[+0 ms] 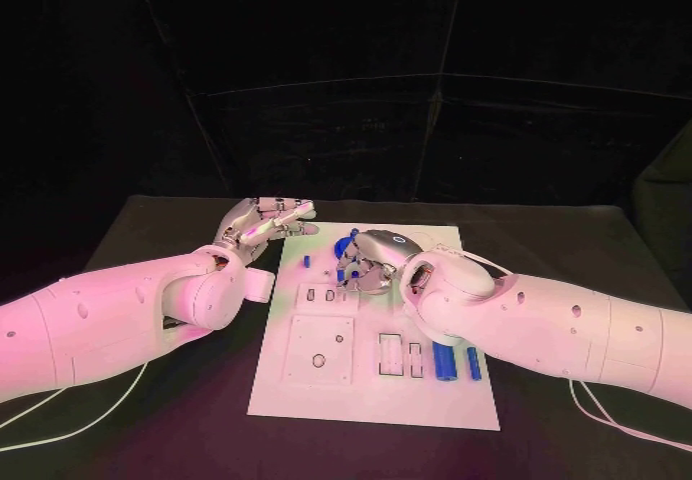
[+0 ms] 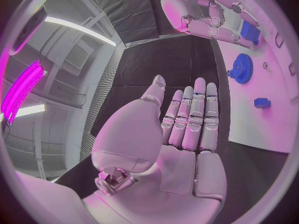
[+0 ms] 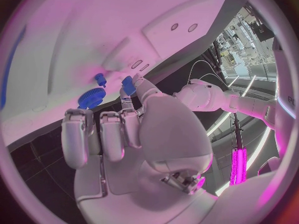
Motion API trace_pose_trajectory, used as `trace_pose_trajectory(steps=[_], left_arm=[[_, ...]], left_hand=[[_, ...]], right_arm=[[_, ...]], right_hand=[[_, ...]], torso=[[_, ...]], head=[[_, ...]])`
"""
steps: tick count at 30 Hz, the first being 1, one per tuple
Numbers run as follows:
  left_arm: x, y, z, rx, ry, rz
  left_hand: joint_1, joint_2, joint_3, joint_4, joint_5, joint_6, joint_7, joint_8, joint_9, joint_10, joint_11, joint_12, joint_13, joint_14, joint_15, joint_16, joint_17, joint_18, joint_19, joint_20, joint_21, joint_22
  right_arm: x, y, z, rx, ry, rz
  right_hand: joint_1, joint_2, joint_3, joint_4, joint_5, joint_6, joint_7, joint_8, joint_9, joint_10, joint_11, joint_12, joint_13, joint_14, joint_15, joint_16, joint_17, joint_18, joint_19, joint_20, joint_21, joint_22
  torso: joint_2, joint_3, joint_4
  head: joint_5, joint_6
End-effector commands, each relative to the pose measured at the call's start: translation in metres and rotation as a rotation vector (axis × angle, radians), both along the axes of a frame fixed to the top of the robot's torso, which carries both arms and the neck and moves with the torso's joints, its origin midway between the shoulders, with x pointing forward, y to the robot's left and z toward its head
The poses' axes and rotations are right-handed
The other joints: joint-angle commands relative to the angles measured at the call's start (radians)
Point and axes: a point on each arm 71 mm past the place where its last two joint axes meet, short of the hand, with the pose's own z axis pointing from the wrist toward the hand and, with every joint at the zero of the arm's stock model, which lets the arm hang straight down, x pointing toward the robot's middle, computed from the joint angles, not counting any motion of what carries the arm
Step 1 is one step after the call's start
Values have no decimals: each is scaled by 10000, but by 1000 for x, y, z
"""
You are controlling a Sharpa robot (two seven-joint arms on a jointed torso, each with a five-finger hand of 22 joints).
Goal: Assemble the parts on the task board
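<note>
The white board is lying in the middle of the black worktop, reaching from near the robot towards the far edge. The left hand is hovering just off the board's far left corner, above the bare worktop, with its palm turned up and its fingers stretched out side by side; it is holding nothing. The right hand is reaching over the far half of the board, its fingers curled downward, and the right wrist view shows a small blue part being pinched at its fingertips, well above the board's surface. Just beside that hand a blue gear is resting on the board, and a small blue peg is standing near it; the left wrist view shows the same gear and peg well apart from the left hand's fingertips. Another small blue piece is sitting on the board's left side, near the left hand. Close to the board's near right corner two blue cylinders are lying side by side, partly under the right forearm, next to a row of narrow slots. A square recess is taking up the near left part of the board.
</note>
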Motion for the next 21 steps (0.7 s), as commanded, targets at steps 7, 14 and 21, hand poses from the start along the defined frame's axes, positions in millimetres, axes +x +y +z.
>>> trace_pose_trajectory(steps=[7,14,21], left_arm=[[1,-2,2,-75,-86,-49],[1,-3,2,-76,-85,-56],[1,-2,2,-71,-79,-50]], left_hand=[[-5,132,-7,-52,-46,76,-5,-42,-8,56,18,-52,-4,-76,-9,-35,16,142,16,50,-41,-14],[-5,132,-7,-52,-46,76,-5,-42,-8,56,18,-52,-4,-76,-9,-35,16,142,16,50,-41,-14],[-5,132,-7,-52,-46,76,-5,-42,-8,56,18,-52,-4,-76,-9,-35,16,142,16,50,-41,-14]], right_arm=[[-5,7,-12,-743,128,310],[-8,9,-18,-897,234,403],[-9,8,-20,-979,298,420]], right_hand=[[-82,-23,38,20,31,387,-301,54,-19,21,-62,-39,992,780,-73,-8,1390,-109,186,-87,9,1494],[-90,-34,36,19,30,386,-300,52,-21,20,-61,-41,991,779,-73,-9,1388,-107,180,-88,6,1486],[-120,-77,28,14,28,369,-292,36,-29,1,-56,-71,967,775,-71,-18,1370,-106,177,-88,3,1482]], torso=[[-9,9,-6],[-9,12,-8],[-6,7,-13]], head=[[52,-95],[72,-150],[87,-195]])
